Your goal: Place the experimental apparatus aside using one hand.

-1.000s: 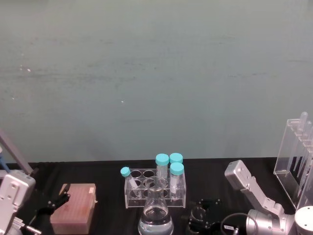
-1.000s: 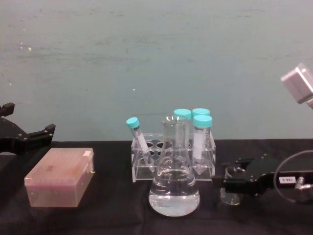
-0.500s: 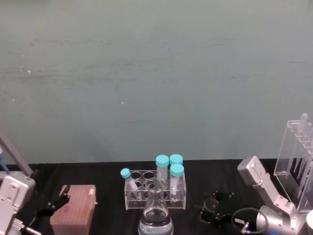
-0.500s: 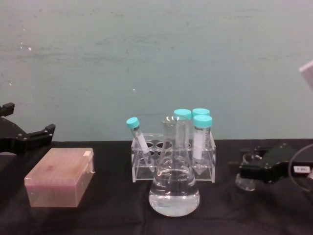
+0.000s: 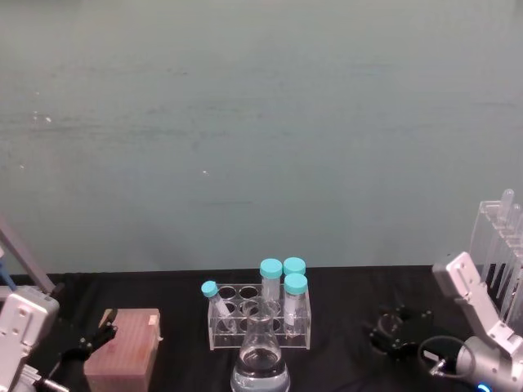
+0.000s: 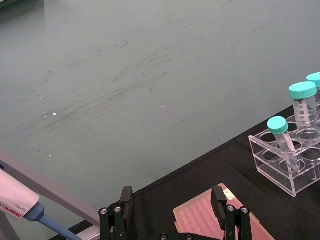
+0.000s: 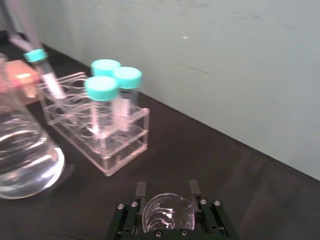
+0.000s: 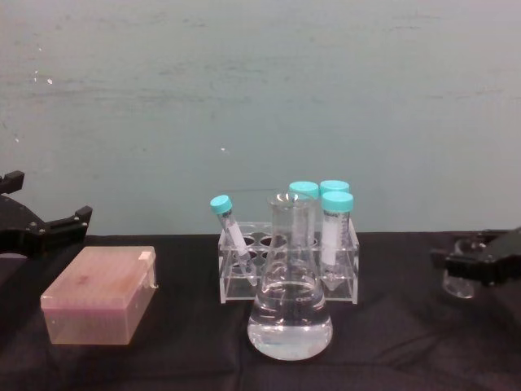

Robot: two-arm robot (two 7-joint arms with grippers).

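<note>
My right gripper (image 5: 398, 330) is shut on a small glass beaker (image 7: 167, 216), holding it low over the black cloth at the table's right side (image 8: 461, 278). The beaker sits between the two black fingers (image 7: 141, 190). A tall clear acrylic rack (image 5: 500, 253) with long test tubes stands at the far right, just beyond that arm. The large conical flask (image 8: 290, 314), with clear liquid in it, stands at the front centre (image 5: 260, 365) and also appears in the right wrist view (image 7: 22, 160). My left gripper (image 8: 50, 225) hangs open at the left, above the table (image 6: 172, 197).
A low clear rack (image 8: 289, 265) with teal-capped tubes stands right behind the flask (image 5: 260, 314). A pink tip box (image 8: 99, 295) lies at the left, below the left gripper. A pipette (image 6: 15, 200) rests at the far left. Black cloth covers the table.
The right gripper has carried the beaker steadily to the right, away from the flask and toward the tall acrylic rack. The left arm, flask and tube rack have stayed put.
</note>
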